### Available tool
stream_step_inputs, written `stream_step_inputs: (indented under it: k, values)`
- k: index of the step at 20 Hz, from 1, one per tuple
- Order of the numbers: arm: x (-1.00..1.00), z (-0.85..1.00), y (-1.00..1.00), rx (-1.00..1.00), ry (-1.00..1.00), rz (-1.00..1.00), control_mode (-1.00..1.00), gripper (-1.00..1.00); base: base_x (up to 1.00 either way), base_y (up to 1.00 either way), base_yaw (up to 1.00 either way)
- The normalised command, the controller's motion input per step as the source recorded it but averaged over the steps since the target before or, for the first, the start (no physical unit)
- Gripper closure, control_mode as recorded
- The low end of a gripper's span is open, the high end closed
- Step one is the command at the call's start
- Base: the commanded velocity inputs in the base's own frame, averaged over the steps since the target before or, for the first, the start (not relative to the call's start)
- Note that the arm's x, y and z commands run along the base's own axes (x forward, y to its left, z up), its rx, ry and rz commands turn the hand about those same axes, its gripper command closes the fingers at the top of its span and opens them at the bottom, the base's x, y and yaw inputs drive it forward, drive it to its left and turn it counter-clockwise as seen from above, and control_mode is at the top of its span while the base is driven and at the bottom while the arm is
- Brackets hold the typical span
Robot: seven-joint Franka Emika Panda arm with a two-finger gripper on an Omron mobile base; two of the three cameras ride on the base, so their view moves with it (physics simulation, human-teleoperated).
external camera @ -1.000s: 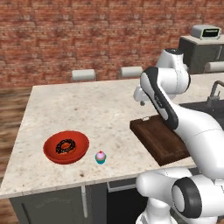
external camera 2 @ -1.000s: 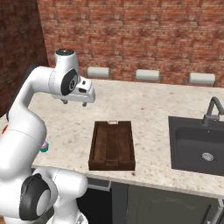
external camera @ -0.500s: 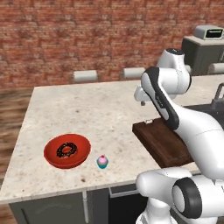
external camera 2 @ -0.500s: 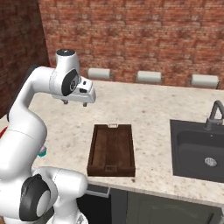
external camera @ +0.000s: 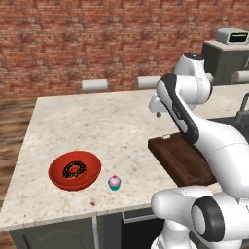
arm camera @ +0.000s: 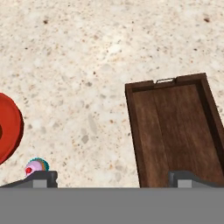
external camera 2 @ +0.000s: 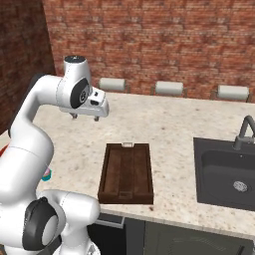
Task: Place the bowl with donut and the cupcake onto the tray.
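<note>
Red bowl (external camera: 74, 170) on speckled stone counter (external camera: 97, 126), near front-left corner in left base view, donut (external camera: 74, 169) lying inside it. Cupcake (external camera: 115, 182) just beside bowl toward tray, apart from it, close to front edge. Dark wooden tray (external camera: 182, 160) well right of both, partly hidden behind arm there.

Right base view: whole tray (external camera 2: 126, 172) seen bare, metal handle at far end, sink (external camera 2: 226, 172) and faucet (external camera 2: 243, 133) well to its right; of cupcake (external camera 2: 46, 174) just a sliver past arm's white body.

Hand view: looking straight down; tray (arm camera: 175, 131) to right, bowl rim (arm camera: 8, 127) cut off at left edge, cupcake (arm camera: 36, 166) low left beside one fingertip.

Gripper (external camera 2: 84, 116) held high above counter, pointing down, over bare stone between bowl and tray (touching nothing). Fingertips (arm camera: 42, 178) set wide apart, nothing between them.

Broad bare counter between bowl and tray. Three stool tops (external camera 2: 169, 88) along far edge, brick wall (external camera 2: 149, 40) behind.
</note>
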Motion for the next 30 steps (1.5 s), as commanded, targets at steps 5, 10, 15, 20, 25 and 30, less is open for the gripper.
stream_step_inputs:
  k: [5,10,15,20,25,30]
  values:
    - [0.01,0.00,0.03,0.00,0.00,0.00,-1.00,-1.00,0.00,0.00,0.00]
    - [0.19,-0.11,0.29,0.01,0.00,0.00,-1.00,-1.00,0.00,0.00,0.00]
    - [0.12,-0.11,0.23,0.07,0.01,0.00,-1.00,-1.00,0.00,0.00,0.00]
    - [0.27,-0.14,0.07,0.13,0.05,0.00,-1.00,-1.00,0.00,0.00,0.00]
    - [0.22,-0.05,0.03,0.18,0.04,0.00,-1.00,-1.00,0.00,0.00,0.00]
    - [0.04,-0.13,0.30,0.13,0.02,0.00,-1.00,-1.00,0.00,0.00,0.00]
